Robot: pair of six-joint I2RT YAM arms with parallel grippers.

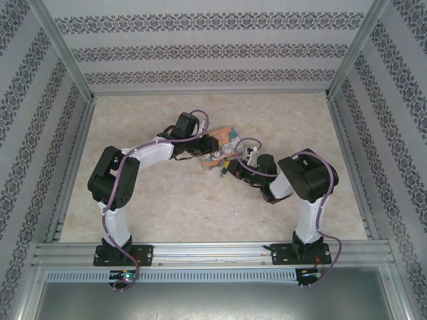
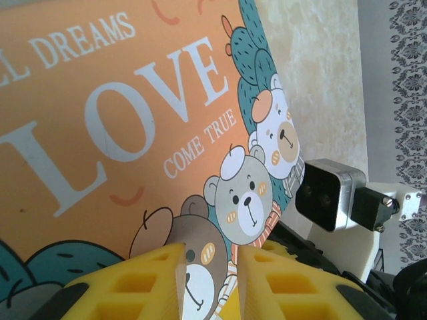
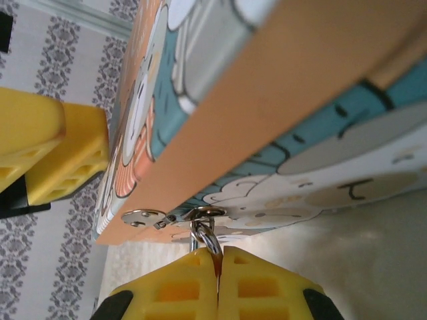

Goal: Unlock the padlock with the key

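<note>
The padlock (image 3: pixel 204 233), small, light, rigid and slick, hung by its shackle from the hasp (image 3: pixel 143 217) of the tin (image 3: pixel 300 73) above the bench (image 3: pixel 373 253), the clenched right hand (image 3: pixel 218 259) nipping the thin shackle itself, the lock's body hidden beneath.

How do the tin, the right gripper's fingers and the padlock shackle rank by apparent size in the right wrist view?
1. tin
2. right gripper's fingers, though being nearest the camera enlarges them
3. padlock shackle, clearly smallest
</note>
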